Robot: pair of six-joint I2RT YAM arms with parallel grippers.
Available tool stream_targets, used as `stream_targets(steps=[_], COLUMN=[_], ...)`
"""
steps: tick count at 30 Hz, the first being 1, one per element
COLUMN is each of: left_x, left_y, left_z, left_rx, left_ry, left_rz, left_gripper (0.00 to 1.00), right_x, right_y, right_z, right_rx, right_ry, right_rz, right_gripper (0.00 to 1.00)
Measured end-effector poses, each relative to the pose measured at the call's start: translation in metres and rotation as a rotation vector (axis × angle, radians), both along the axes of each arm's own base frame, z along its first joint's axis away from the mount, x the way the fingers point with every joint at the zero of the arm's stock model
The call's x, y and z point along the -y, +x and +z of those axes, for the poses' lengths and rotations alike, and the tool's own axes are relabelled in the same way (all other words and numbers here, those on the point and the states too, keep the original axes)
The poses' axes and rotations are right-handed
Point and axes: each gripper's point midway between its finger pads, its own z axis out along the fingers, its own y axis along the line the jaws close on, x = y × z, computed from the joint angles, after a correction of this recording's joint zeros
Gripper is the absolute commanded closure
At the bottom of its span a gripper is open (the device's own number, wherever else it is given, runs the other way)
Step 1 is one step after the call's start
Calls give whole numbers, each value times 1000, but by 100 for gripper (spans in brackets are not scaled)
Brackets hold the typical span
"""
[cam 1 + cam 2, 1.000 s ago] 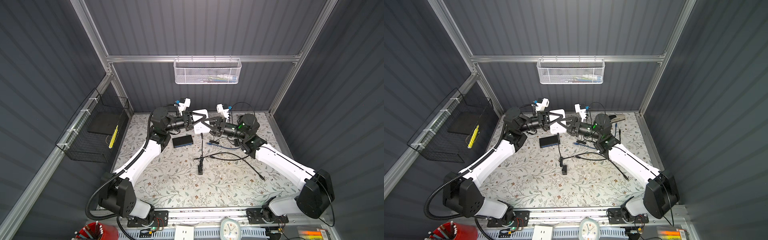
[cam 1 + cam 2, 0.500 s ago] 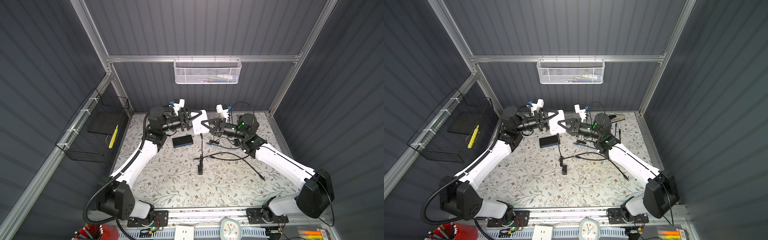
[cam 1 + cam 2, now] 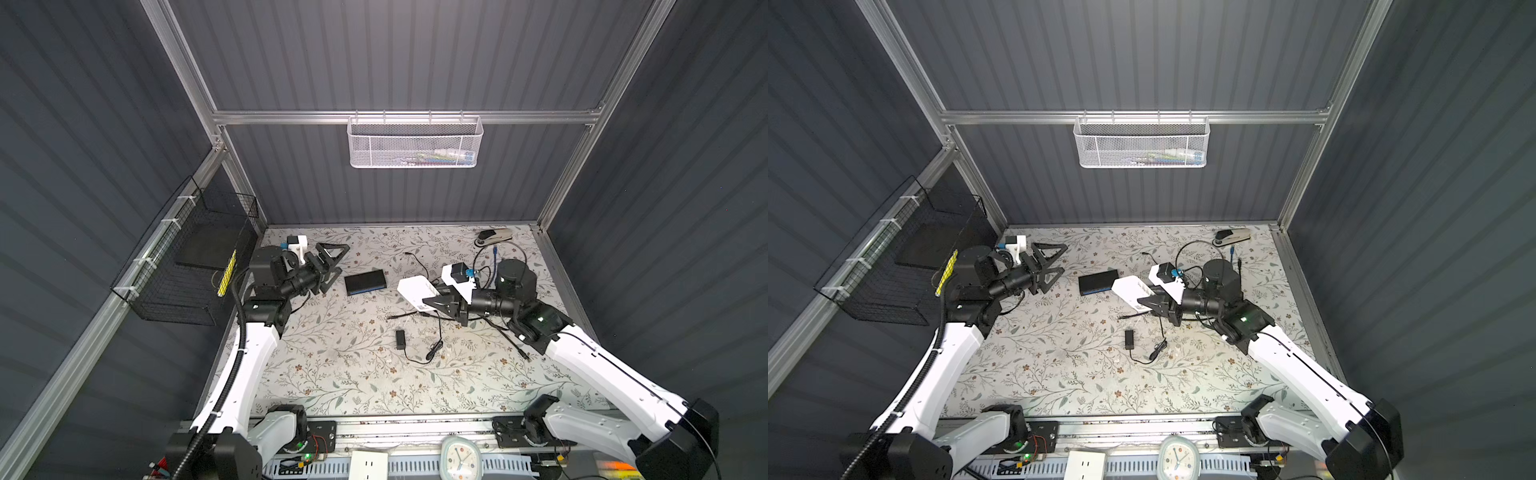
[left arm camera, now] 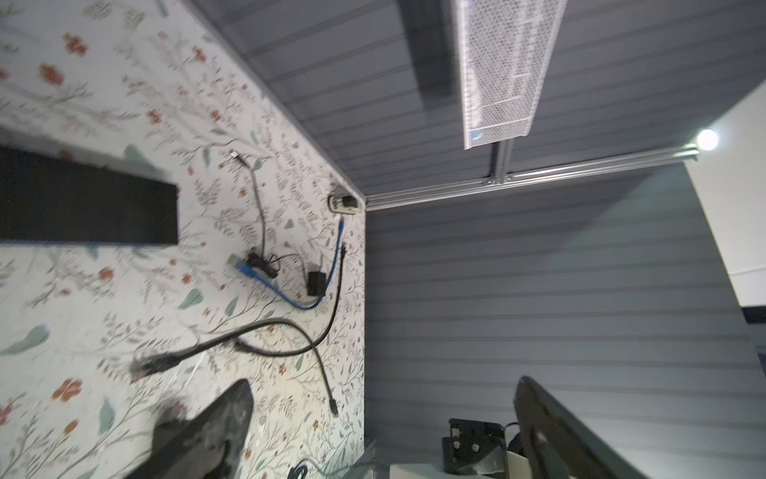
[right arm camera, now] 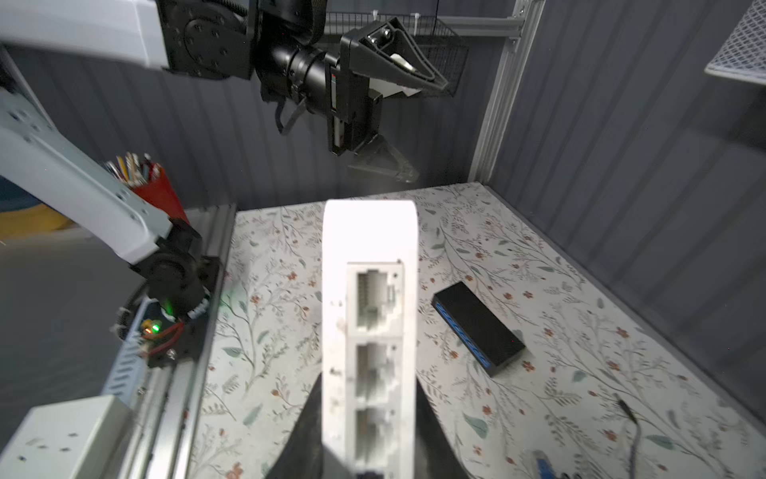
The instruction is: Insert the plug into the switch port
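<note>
Left arm is pulling back to its own side, and its gripper (image 3: 337, 262), which was closed on the white switch (image 3: 415, 291) beside the right gripper (image 3: 432, 303) 1 second ago, is now standing clear of it. The right arm is carrying the white switch lower and nearer the front than it was.

The step in hand, as I judge it, is fetching the plug (image 3: 390, 317) with the freed left arm while the right one is presenting the ports. To do that well, the right arm should be keeping the white switch steady above the mat (image 3: 332, 374), with its port face turned where the left arm can reach it. The left gripper should be coming down over the plug and pinching just behind the connector, so that the tip is sticking out straight and lining up with 1 port (image 5: 375, 300). The plug is lying loose on the mat, below and just in front of the held white switch; a black switch (image 3: 365, 281) is resting flat between the 2 arms.

The left gripper is gaping wide and holding nothing. The right gripper is clamping the white switch by its lower end, 1 finger (image 5: 306, 435) on each side, and at least 3 ports are showing in the right wrist view.
</note>
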Motion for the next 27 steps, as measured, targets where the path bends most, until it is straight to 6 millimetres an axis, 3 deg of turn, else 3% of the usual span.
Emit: stream_targets(steps=[4,7,10,14,21,27], left_x=[1,2,3,8,42,45], left_y=[-11,-23,-35,-47,-67,-59], left_z=[-21,-31,-54,-83,-90,-95], left_rx=[-91,-155,-283,-487,-661,-730], left_ry=[-53,-126,-215,-298,-354,-354], left_rz=[3,17,45,79,93,154], left_gripper=[3,4,6,5,13,19], right_x=[-12,-19,-19,-26,-52,-67], right_y=[13,30,40,50,62,68], right_z=[-25,-64,-105,-140,-154,-150], right_rx=[195,265,303,319,410,498], right_ry=[-168,-326,-453,-544,-572,-568], right_rz=[-48,-68,-46,6,65,70], right_gripper=[100,100,100,100,100,100])
